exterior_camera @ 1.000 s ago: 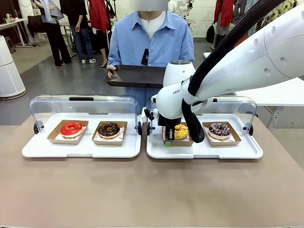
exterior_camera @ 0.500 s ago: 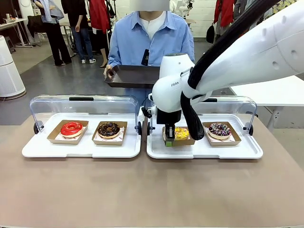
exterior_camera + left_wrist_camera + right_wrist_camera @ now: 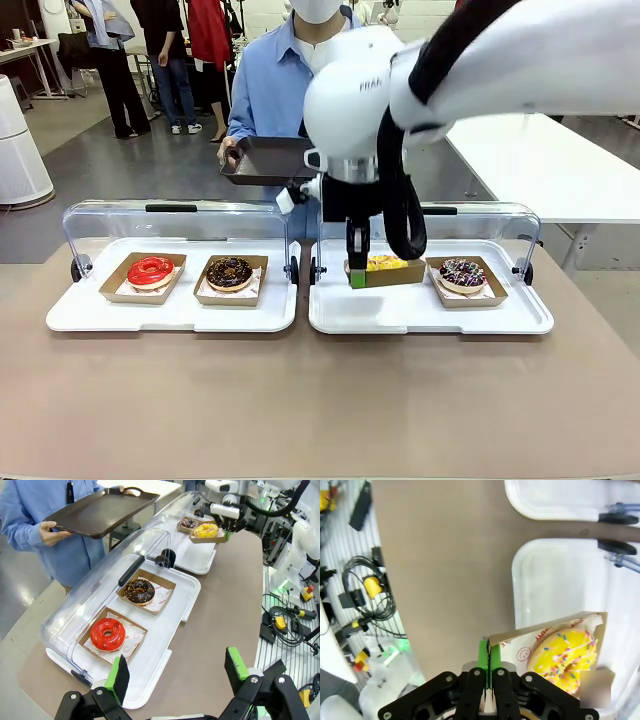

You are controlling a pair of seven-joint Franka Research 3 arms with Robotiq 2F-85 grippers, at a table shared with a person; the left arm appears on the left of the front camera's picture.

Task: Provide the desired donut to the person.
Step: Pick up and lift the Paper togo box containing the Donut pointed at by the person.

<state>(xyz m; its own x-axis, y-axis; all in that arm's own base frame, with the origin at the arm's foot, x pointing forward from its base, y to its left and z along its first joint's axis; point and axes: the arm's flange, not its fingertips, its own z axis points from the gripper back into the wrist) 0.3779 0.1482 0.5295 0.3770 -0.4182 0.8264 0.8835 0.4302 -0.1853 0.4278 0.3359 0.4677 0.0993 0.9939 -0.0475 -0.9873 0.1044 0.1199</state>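
Left jaws: nearest, spread wide and empty above the counter [image 3: 220, 610].

Right jaws: clenched on one rim of the cardboard box [image 3: 395, 276] carrying the yellow sprinkled donut [image 3: 384, 262]. The box hangs clear above the white serving tray [image 3: 430, 318].

Beyond, the person [image 3: 290, 85] holds out a dark tray [image 3: 270, 160].

Step in hand, by my reading: the carry. Next calls for clearing the raised lid [image 3: 480, 215] and keeping the one-sided box level.

Right wrist view shows the thin pinch; left wrist view shows the dark tray's whole top face.
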